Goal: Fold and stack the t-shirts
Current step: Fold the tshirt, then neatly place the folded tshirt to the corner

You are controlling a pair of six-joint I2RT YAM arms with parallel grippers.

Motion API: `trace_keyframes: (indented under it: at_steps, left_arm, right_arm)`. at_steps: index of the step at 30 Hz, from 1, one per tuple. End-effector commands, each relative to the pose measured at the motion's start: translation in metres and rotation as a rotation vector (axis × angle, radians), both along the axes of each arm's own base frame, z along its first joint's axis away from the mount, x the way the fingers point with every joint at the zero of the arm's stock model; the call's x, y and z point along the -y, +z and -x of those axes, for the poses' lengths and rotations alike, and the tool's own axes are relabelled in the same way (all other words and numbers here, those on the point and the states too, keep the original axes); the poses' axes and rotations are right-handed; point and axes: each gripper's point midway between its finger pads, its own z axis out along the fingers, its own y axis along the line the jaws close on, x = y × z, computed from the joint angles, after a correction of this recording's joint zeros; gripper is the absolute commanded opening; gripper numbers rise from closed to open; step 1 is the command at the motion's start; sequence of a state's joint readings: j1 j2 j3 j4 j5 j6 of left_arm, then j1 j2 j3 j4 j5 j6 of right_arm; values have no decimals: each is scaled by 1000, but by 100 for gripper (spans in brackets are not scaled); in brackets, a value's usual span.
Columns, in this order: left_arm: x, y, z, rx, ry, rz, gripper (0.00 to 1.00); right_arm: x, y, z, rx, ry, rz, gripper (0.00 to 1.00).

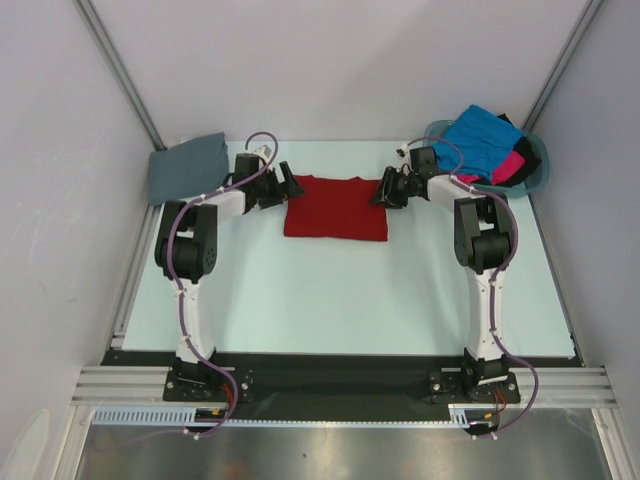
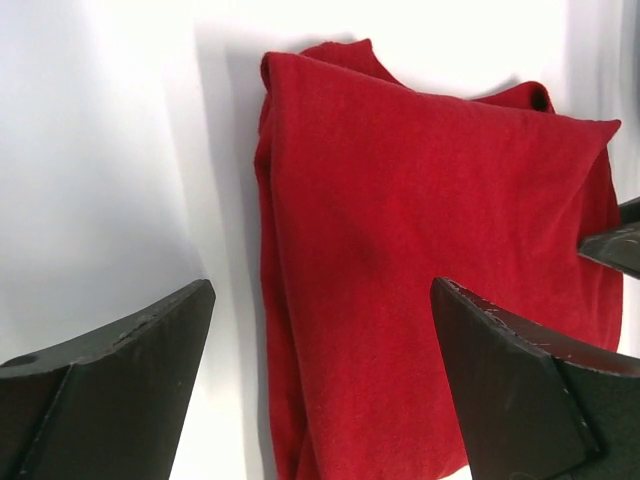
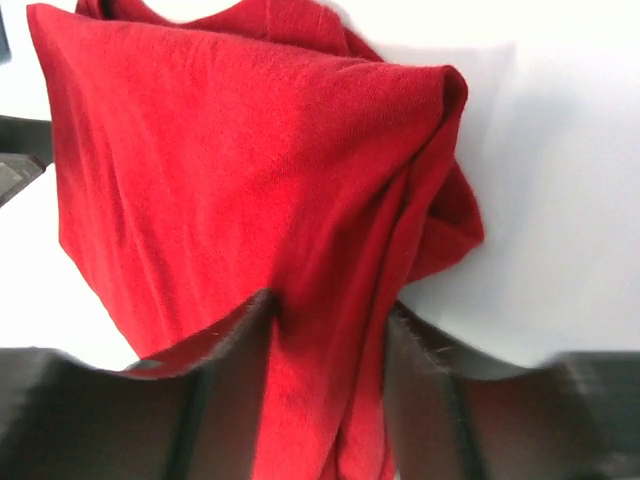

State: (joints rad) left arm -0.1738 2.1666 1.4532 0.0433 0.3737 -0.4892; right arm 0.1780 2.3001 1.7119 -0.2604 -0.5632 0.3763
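Note:
A deep red t-shirt (image 1: 335,208) lies folded into a rectangle at the back middle of the table. My left gripper (image 1: 290,186) hangs open at the shirt's left edge; in the left wrist view its gripper (image 2: 322,290) spans the red t-shirt (image 2: 420,250) without touching it. My right gripper (image 1: 385,190) is at the shirt's right edge. In the right wrist view that gripper (image 3: 330,310) has its jaws pressed against a bunched fold of the red t-shirt (image 3: 250,170). A slate grey t-shirt (image 1: 188,165) lies folded at the back left.
A teal basket (image 1: 541,172) at the back right holds a bright blue t-shirt (image 1: 480,140), a hot pink one (image 1: 510,168) and a black one (image 1: 522,150). White walls and metal rails close the table in on three sides.

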Motion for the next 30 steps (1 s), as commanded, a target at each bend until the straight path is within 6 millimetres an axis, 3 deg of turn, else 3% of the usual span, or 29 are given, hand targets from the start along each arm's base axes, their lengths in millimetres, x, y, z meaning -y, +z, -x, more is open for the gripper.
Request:
trace_keyframes:
  at_steps: [1, 3, 5, 8, 9, 11, 17, 24, 30]
  left_arm:
    - [14, -9, 7, -30, -32, 14, 97]
    - [15, -11, 9, -35, -34, 15, 97]
    - [15, -11, 10, -34, -35, 16, 97]
    - [14, -9, 11, -28, -33, 7, 97]
    - [13, -8, 11, -27, -32, 4, 97]
    - [11, -5, 12, -20, -31, -9, 97]
    - [5, -3, 20, -18, -22, -34, 97]
    - [3, -16, 34, -45, -23, -32, 97]
    - [21, -23, 39, -62, -85, 60, 95]
  right_arm:
    - [-16, 2, 0, -4, 38, -57, 35]
    - [-17, 3, 1, -1, 45, -61, 19]
    - [-17, 5, 2, 2, 48, -63, 18]
    - [-10, 10, 2, 27, 41, -37, 47]
    - [-9, 20, 1, 51, 37, -30, 59]
    - [2, 22, 2, 66, 23, 21, 70]
    - [24, 36, 10, 91, -28, 106, 73]
    - [41, 26, 31, 66, -86, 176, 75]
    - [40, 24, 43, 47, -86, 161, 74]
